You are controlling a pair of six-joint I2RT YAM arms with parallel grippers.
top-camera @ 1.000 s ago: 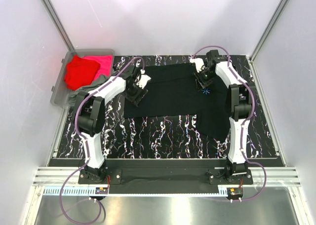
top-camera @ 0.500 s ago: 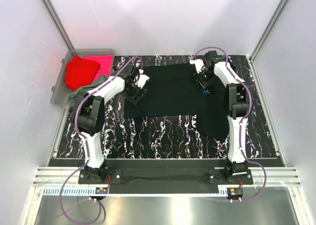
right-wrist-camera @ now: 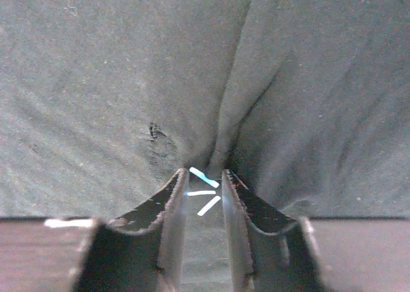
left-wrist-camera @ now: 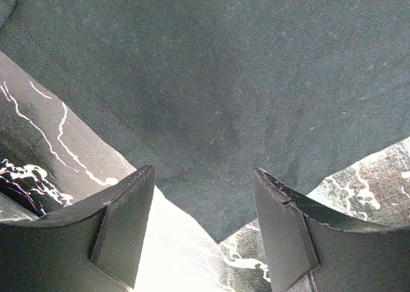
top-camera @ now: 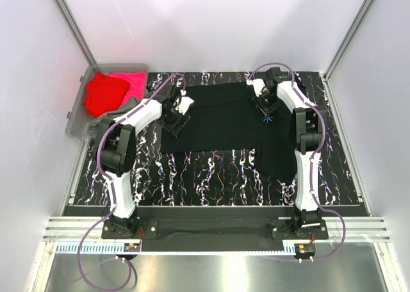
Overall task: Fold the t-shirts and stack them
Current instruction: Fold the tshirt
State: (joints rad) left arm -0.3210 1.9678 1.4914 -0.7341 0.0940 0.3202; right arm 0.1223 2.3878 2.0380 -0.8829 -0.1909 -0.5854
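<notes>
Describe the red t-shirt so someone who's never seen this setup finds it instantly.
Beside the marbled black table's far left corner sits a clear plastic bin. The red t-shirt lies crumpled inside, left of a magenta-pink one; it's the only bright red cloth.

Black marbled table (top-camera: 211,170) carries a spread black t-shirt (top-camera: 218,119); bin (top-camera: 73,122) perhaps overhanging.

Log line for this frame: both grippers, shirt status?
left gripper: open, over black t-shirt left edge | right gripper: pinching cloth at blue print | red shirt, pink shirt: in bin
</notes>
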